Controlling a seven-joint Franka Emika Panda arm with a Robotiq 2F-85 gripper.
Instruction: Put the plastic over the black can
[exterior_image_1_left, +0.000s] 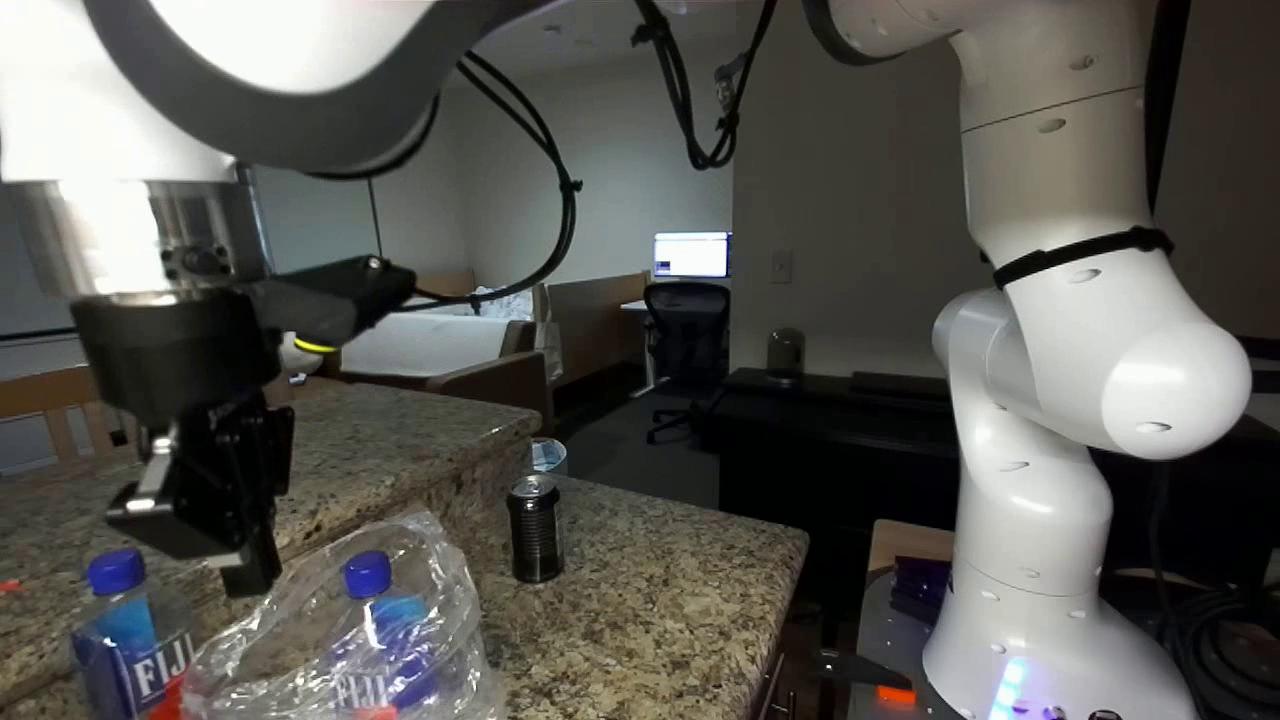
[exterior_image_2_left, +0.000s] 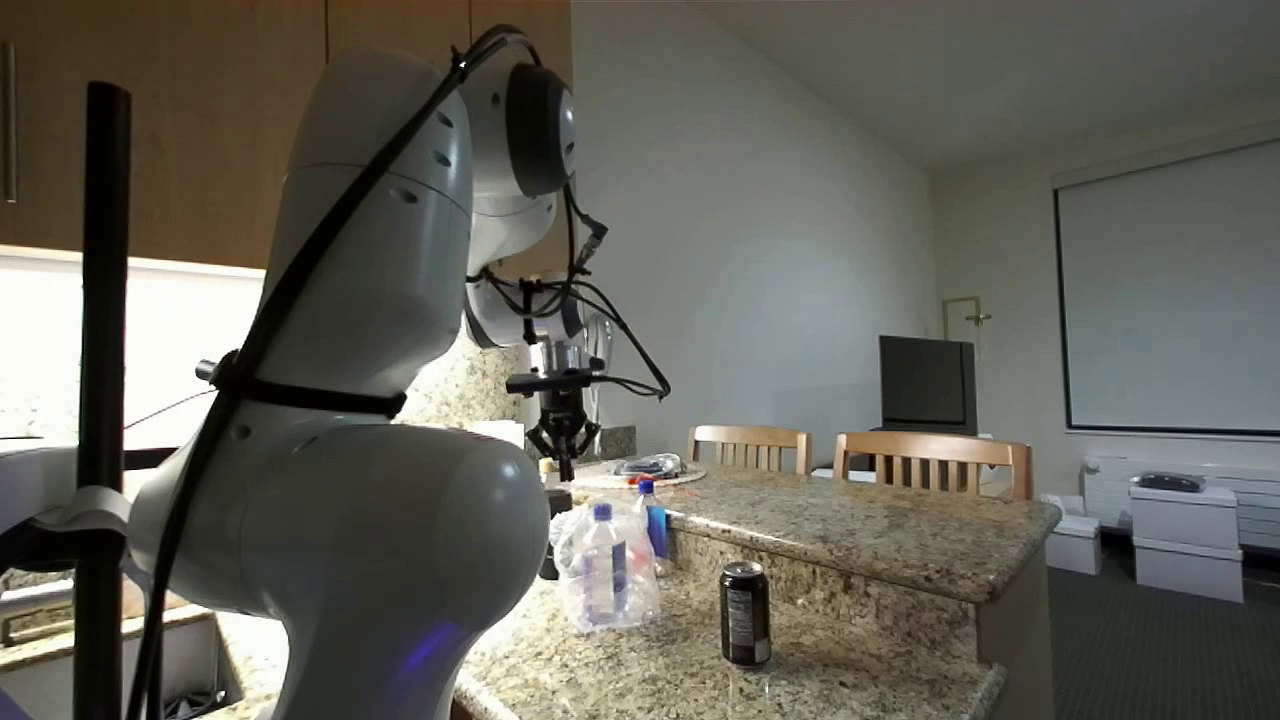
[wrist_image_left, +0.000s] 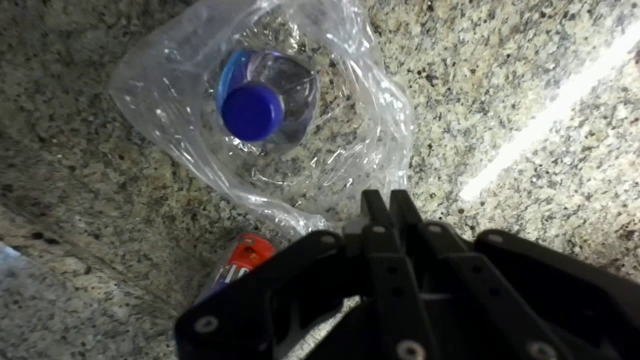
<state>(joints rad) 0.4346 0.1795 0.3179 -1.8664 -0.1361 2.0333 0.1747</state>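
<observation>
Beneath the pincer (exterior_image_2_left: 566, 476) we had one speckled counter (exterior_image_2_left: 850, 655). On it we counted: one clear plastic bag (exterior_image_2_left: 637, 588), below and near the pincer, around one upright blue-capped bottle (exterior_image_2_left: 604, 568); one further blue-capped bottle (exterior_image_2_left: 656, 528), upright, near the pincer; one black can (exterior_image_2_left: 746, 613), upright, well apart from the pincer.

Raised granite counter (exterior_image_2_left: 850, 530), two blue-capped bottles (exterior_image_2_left: 655, 525) upright near it, two slatted wooden chairs (exterior_image_2_left: 935, 447) behind it, dark screen (exterior_image_2_left: 928, 380) farther behind it, white boxes (exterior_image_2_left: 1187, 525) well apart from it, lit monitor (exterior_image_1_left: 691, 254) and office chair (exterior_image_1_left: 688, 325) well beyond it
</observation>
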